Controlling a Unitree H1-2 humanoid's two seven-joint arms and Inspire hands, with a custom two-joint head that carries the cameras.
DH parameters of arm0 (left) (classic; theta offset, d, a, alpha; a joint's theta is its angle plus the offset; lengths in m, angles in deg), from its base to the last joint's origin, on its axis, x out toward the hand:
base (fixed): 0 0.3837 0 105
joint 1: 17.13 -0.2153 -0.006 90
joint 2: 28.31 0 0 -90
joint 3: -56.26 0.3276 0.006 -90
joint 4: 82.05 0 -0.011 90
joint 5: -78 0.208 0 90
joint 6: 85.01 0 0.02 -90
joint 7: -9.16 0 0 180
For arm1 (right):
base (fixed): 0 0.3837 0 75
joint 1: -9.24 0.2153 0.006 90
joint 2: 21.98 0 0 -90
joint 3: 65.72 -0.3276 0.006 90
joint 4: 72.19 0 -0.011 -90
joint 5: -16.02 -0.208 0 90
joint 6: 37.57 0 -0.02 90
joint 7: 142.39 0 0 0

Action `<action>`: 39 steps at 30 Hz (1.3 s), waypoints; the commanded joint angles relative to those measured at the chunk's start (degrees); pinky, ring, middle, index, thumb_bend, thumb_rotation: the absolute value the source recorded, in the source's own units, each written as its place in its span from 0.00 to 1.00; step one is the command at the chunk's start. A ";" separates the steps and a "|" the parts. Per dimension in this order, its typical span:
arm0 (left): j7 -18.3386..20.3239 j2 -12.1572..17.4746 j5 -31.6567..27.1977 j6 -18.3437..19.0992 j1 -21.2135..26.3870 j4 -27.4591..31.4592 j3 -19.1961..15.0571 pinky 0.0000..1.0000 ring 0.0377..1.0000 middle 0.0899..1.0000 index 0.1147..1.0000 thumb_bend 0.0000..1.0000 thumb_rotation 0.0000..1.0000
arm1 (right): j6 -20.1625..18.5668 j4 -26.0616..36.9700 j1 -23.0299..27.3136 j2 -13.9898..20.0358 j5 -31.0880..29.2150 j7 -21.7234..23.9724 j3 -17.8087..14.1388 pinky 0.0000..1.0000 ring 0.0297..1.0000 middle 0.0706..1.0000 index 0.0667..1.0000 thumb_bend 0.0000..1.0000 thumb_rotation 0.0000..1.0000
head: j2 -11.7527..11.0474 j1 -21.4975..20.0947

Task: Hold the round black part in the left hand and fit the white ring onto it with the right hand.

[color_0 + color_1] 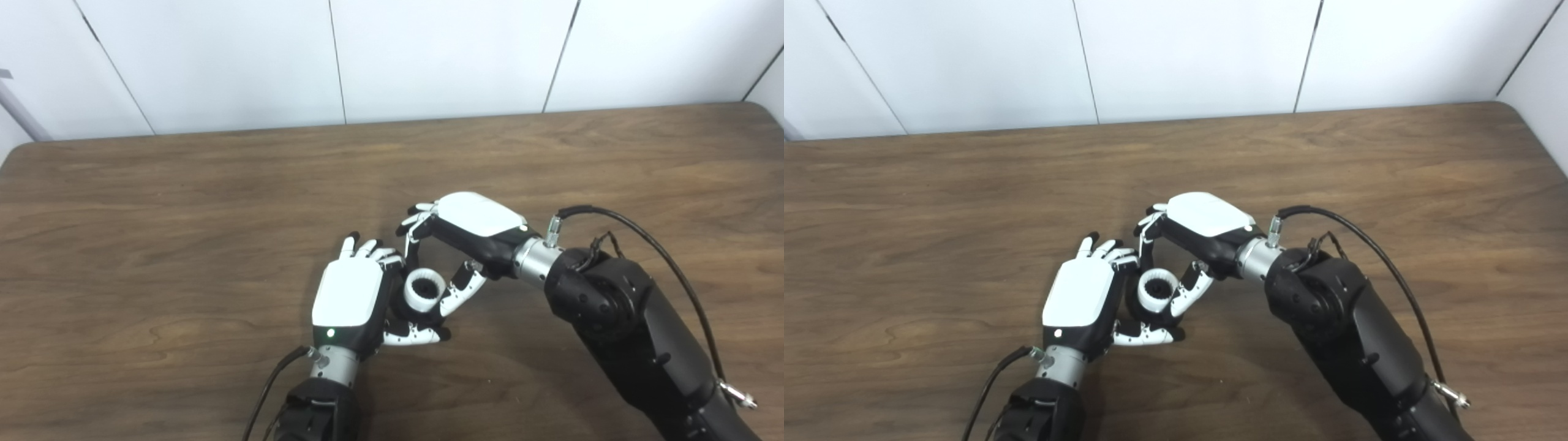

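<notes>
**Both hands closed around the ring and black part at lower centre**

The left hand (pixel 348 293) sits just below the middle of the frame, its white back turned up, its fingers curled over to the right and its thumb (pixel 411 334) lying flat underneath. Between them it clasps the round black part (pixel 411 313), of which only dark edges show beneath and beside the ring.

The white ring (pixel 424 290) sits on top of that part, touching it, with its opening facing up toward the cameras and tilted slightly to the upper right; its axis runs roughly upright from the table. The bore looks dark and toothed inside. How far the ring is seated cannot be told.

The right hand (pixel 468 228) reaches in from the upper right of the ring, palm down. Its fingers (pixel 411 248) bend down to the ring's upper left edge and its thumb (pixel 460 291) presses the ring's right side, so it pinches the ring.

Around them lies the brown wooden table (pixel 184 245), with white wall panels (pixel 429 55) across the top of the frame.
</notes>
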 commanded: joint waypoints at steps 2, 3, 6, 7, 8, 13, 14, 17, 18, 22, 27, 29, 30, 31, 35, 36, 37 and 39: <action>2.74 0.33 0.31 0.40 -0.61 -1.67 0.61 1.00 0.89 0.76 0.42 0.52 0.05 | 0.57 0.69 0.71 -0.25 -0.42 -1.46 -0.88 0.94 0.94 0.82 0.45 0.52 0.13 | 0.06 0.06; 2.65 0.34 0.23 0.36 -0.63 -1.67 0.58 1.00 0.89 0.76 0.42 0.52 0.05 | 0.67 0.64 0.66 -0.26 -0.46 -1.57 -0.89 0.94 0.94 0.82 0.45 0.52 0.13 | 0.06 0.06; 2.68 0.30 0.22 0.39 -0.62 -1.62 0.56 1.00 0.89 0.76 0.42 0.52 0.05 | 0.36 0.77 0.69 -0.32 -0.01 -1.27 -0.72 0.94 0.94 0.82 0.45 0.52 0.13 | 0.18 0.00; 2.85 0.26 0.27 0.50 -0.60 -1.55 0.56 1.00 0.89 0.76 0.42 0.52 0.05 | 0.20 0.82 0.69 -0.35 0.13 -1.14 -0.66 0.94 0.94 0.82 0.45 0.52 0.13 | 0.18 0.00; 2.90 0.26 0.33 0.53 -0.59 -1.50 0.56 1.00 0.89 0.76 0.42 0.52 0.05 | 0.12 0.87 0.68 -0.39 0.25 -1.08 -0.60 0.94 0.94 0.82 0.45 0.52 0.13 | 0.18 0.00; 2.67 0.28 0.49 0.48 -0.47 -1.67 0.57 1.00 0.88 0.76 0.42 0.52 0.05 | 0.62 0.97 0.55 -0.47 0.76 -1.39 -0.23 0.92 0.93 0.82 0.45 0.52 0.13 | 0.18 0.00; 2.59 0.29 0.50 0.44 -0.46 -1.74 0.59 1.00 0.88 0.76 0.42 0.52 0.05 | 0.76 0.99 0.48 -0.53 0.84 -1.53 -0.17 0.92 0.93 0.82 0.45 0.52 0.13 | 0.18 0.00; 2.78 0.29 0.46 0.49 -0.48 -1.75 0.61 1.00 0.89 0.76 0.42 0.52 0.05 | 0.74 1.30 0.13 -0.98 0.70 -1.70 -0.13 0.92 0.93 0.82 0.45 0.52 0.13 | 0.18 0.00; 2.82 0.27 0.47 0.53 -0.49 -1.74 0.62 1.00 0.89 0.76 0.42 0.52 0.05 | 0.79 1.43 0.06 -1.10 0.66 -1.71 -0.11 0.92 0.93 0.82 0.45 0.52 0.13 | 0.18 0.00; 2.72 0.25 0.40 0.47 -0.47 -1.78 0.62 1.00 0.89 0.76 0.42 0.52 0.05 | 1.23 1.47 -0.03 -1.37 1.19 -1.78 0.08 0.92 0.93 0.82 0.45 0.52 0.14 | 0.18 0.00; 2.64 0.29 0.51 0.42 -0.44 -1.82 0.68 1.00 0.89 0.76 0.42 0.52 0.05 | 1.03 1.46 -0.05 -1.34 1.33 -1.68 -0.06 0.92 0.93 0.82 0.45 0.52 0.14 | 0.41 -0.03; 2.63 0.24 0.48 0.44 -0.42 -1.79 0.67 1.00 0.89 0.76 0.42 0.52 0.05 | 1.16 1.37 -0.02 -1.24 1.16 -1.85 -0.22 0.92 0.93 0.82 0.45 0.52 0.14 | 0.41 -0.03; 2.62 0.21 0.35 0.42 -0.43 -1.77 0.64 1.00 0.89 0.76 0.42 0.52 0.05 | 1.29 1.30 0.00 -1.19 0.98 -1.98 -0.33 0.92 0.93 0.81 0.45 0.52 0.14 | 0.41 -0.03; 2.62 0.20 0.24 0.40 -0.44 -1.75 0.62 1.00 0.89 0.76 0.42 0.52 0.05 | 1.36 1.26 0.01 -1.15 0.88 -2.04 -0.39 0.92 0.93 0.81 0.45 0.52 0.13 | 0.41 -0.03; 2.77 0.18 0.46 0.53 -0.36 -1.83 0.66 1.00 0.89 0.76 0.42 0.52 0.05 | 1.36 1.21 0.15 -1.00 0.82 -2.08 -0.62 0.93 0.92 0.82 0.45 0.52 0.14 | 0.39 -0.08; 2.61 0.18 0.41 0.46 -0.37 -1.87 0.65 1.00 0.89 0.76 0.42 0.52 0.05 | 1.33 1.20 0.18 -0.96 0.82 -2.05 -0.66 0.93 0.92 0.82 0.45 0.52 0.14 | 0.39 -0.08; 2.51 0.19 0.35 0.41 -0.39 -1.89 0.63 1.00 0.89 0.76 0.42 0.52 0.05 | 1.30 1.22 0.20 -0.93 0.83 -2.01 -0.68 0.93 0.92 0.82 0.45 0.52 0.14 | 0.39 -0.08; 2.46 0.18 0.36 0.41 -0.32 -1.97 0.61 1.00 0.89 0.76 0.42 0.52 0.05 | 1.32 1.09 0.29 -0.87 0.71 -2.06 -0.81 0.93 0.92 0.82 0.45 0.52 0.14 | 0.38 -0.06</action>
